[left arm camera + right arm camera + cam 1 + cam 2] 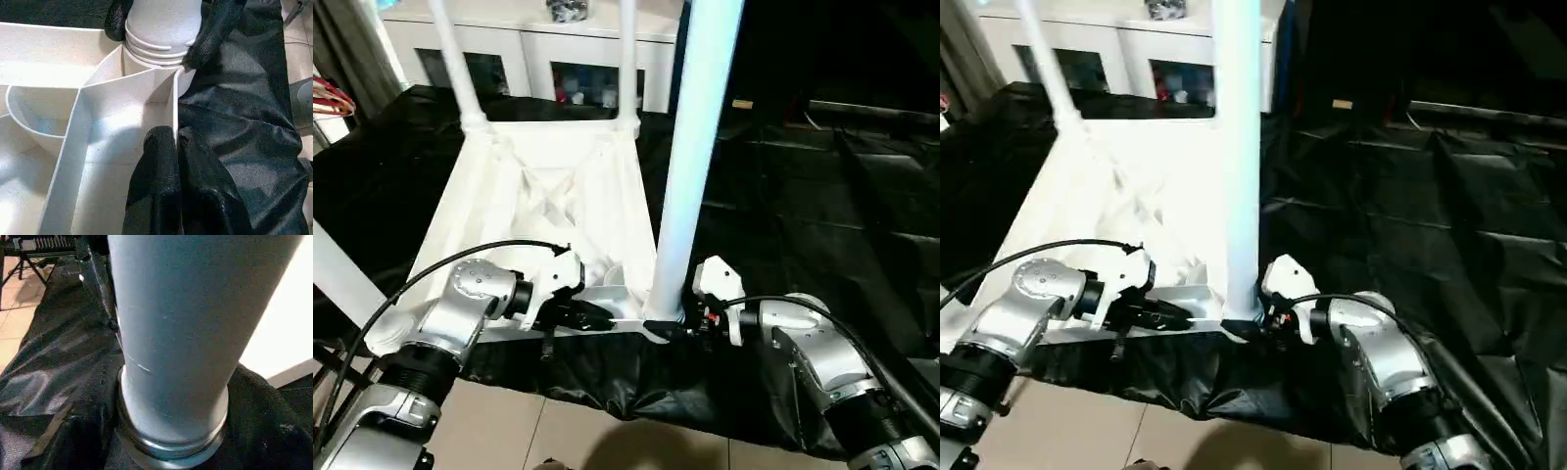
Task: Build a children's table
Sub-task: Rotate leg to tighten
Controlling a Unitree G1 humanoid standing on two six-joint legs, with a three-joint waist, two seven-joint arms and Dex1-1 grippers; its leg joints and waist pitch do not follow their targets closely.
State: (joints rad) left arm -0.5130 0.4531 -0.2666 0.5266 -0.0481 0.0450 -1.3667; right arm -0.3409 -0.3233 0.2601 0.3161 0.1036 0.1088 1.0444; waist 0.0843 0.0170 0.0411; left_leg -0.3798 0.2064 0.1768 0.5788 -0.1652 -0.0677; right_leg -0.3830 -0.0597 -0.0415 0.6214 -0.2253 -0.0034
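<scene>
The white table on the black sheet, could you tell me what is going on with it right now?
The robot is putting legs on the table top, which lies upside down. Its right gripper clasps the base of the near leg standing in a corner socket, while the left gripper pinches the top's edge beside it. Two far legs already stand upright.

Overexposed white glare, dark surroundings
</scene>
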